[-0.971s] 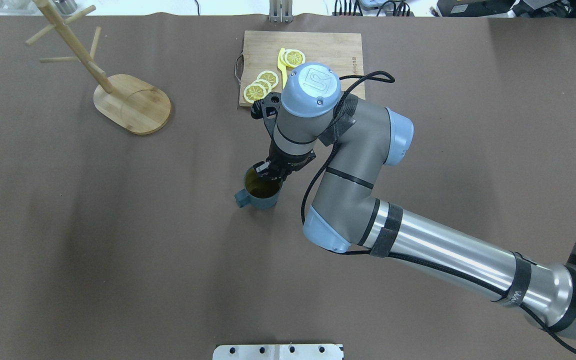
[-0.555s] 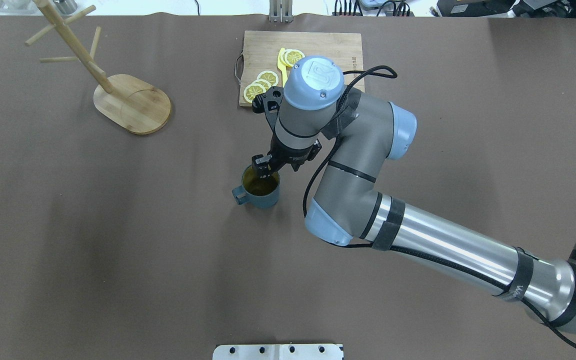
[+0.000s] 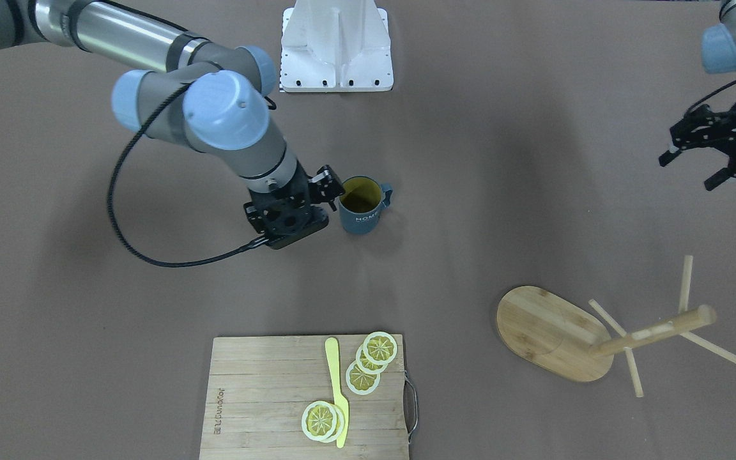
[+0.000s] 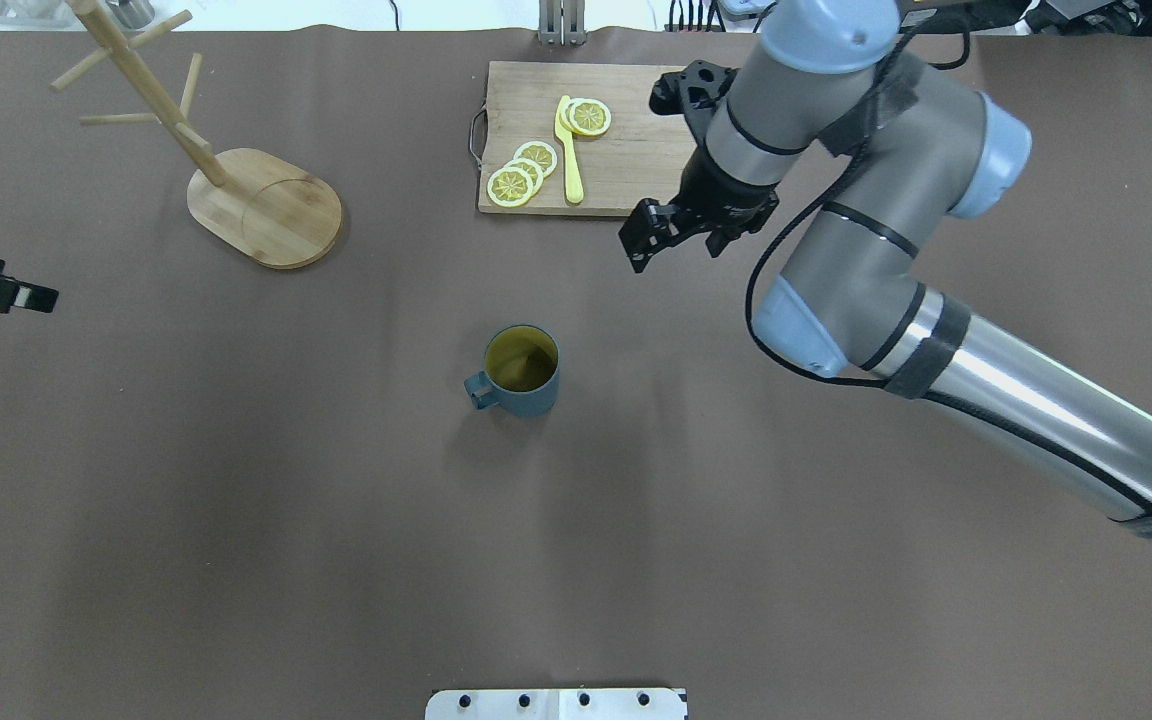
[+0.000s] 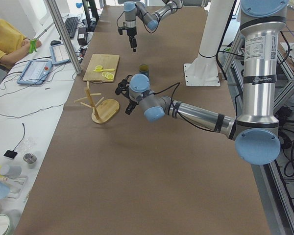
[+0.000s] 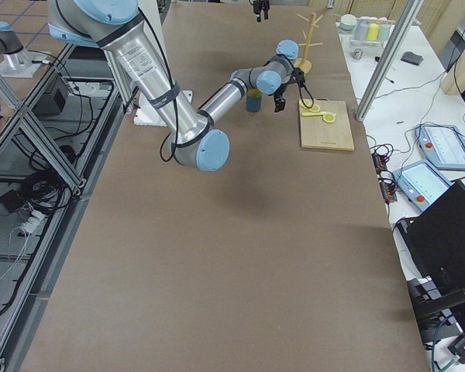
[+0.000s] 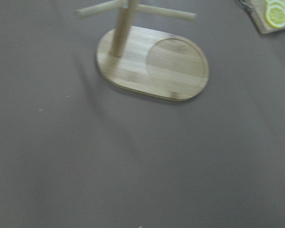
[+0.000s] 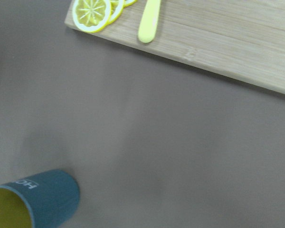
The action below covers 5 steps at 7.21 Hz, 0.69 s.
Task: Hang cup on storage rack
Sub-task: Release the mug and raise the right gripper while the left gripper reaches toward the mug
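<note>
The dark blue-teal cup [image 4: 521, 372] with yellow inside stands upright mid-table, handle toward the robot's left; it also shows in the front-facing view [image 3: 361, 206] and the right wrist view [image 8: 42, 199]. My right gripper [image 4: 674, 250] is open and empty, above the table between the cup and the cutting board. In the front-facing view it shows close beside the cup. The bamboo storage rack [image 4: 266, 205] stands at the far left, all pegs bare; the left wrist view looks down on its base [image 7: 152, 61]. My left gripper [image 3: 687, 176] is open and empty, near the top view's left edge.
A slatted cutting board [image 4: 636, 130] at the far middle holds lemon slices [image 4: 521, 170] and a yellow knife [image 4: 568, 150]. A white mount plate [image 4: 556, 703] sits at the near edge. Bare brown table [image 4: 236, 480] lies between cup and rack.
My right gripper has let go of the cup's rim and moved up and away toward the cutting board. The cup stays in place. My left gripper has come in at the top view's left edge.
</note>
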Motion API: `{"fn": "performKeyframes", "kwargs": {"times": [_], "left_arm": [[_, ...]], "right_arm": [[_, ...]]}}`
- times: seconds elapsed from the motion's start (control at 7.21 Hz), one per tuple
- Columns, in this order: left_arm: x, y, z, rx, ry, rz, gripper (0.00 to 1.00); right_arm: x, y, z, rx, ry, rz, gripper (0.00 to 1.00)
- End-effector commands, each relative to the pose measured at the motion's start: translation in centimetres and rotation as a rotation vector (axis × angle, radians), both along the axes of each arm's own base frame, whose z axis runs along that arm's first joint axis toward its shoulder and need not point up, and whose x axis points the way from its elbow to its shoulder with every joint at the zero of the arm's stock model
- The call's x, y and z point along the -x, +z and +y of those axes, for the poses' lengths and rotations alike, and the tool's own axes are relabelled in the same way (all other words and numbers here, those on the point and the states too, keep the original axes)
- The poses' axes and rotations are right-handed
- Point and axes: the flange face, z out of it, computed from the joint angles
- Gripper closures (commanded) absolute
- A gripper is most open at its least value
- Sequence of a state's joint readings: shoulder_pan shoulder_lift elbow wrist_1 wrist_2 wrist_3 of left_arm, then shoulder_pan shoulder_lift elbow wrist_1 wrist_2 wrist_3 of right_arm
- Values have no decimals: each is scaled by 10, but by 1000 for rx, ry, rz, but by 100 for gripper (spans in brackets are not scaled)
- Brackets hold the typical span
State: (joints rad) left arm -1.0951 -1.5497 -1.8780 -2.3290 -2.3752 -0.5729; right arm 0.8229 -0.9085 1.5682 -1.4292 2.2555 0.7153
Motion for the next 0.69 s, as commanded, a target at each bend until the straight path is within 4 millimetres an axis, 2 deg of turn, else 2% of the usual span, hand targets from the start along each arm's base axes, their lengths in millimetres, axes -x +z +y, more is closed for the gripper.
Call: {"fn": "performKeyframes", "kwargs": {"times": [0.0, 0.14, 0.28, 0.42, 0.55], "left_arm": [[-96, -68, 10, -69, 35, 68, 2], [-139, -88, 17, -114, 64, 78, 3], [-193, -108, 21, -163, 70, 80, 3], [-236, -108, 32, -192, 54, 58, 3], [-281, -115, 40, -216, 49, 43, 3]], "right_arm": [[-66, 52, -7, 15, 46, 22, 0], [-97, 84, -4, 39, 76, 45, 0], [-128, 117, -3, 3, 62, 73, 0], [-159, 153, -6, -1, 66, 106, 0], [-180, 170, -8, 1, 80, 121, 0]]}}
